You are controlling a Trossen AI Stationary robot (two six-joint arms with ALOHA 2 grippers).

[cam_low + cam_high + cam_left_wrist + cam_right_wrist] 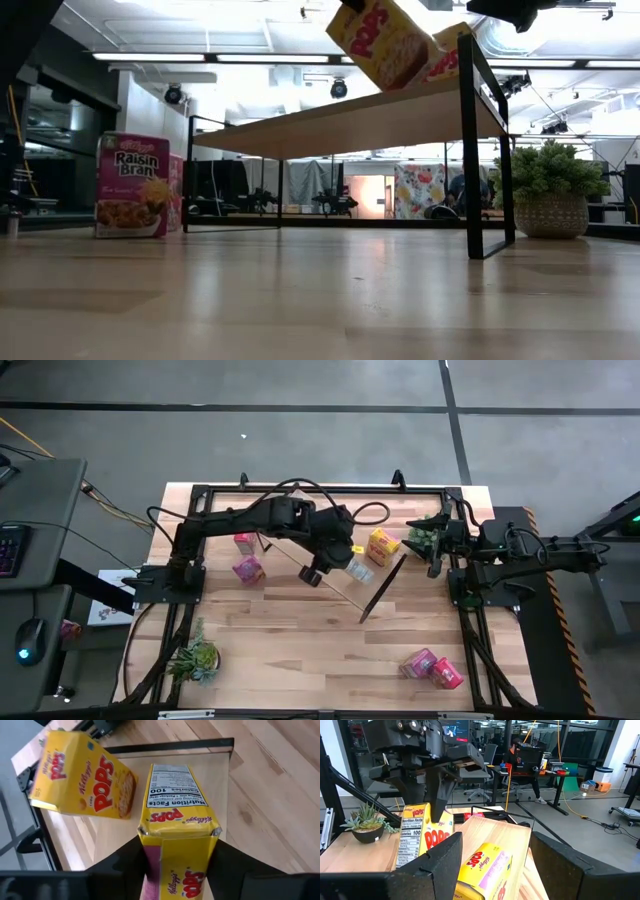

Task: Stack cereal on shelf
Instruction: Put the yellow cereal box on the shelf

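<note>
Currently: placing a second yellow Pops box on the shelf [330, 575].
Left gripper [177, 870] grasps the tilted yellow box [177, 817] between its fingers, over the board beside a standing Pops box [85, 780]. Likely next: set it square, let go, back straight off. Right gripper [495, 865] waits at the shelf's end; its jaws are part open.

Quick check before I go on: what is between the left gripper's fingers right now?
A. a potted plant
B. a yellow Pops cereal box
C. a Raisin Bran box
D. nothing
B: in the left wrist view the left gripper has its two dark fingers on either side of a yellow Pops box over the shelf, with a second Pops box standing beside it.
</note>
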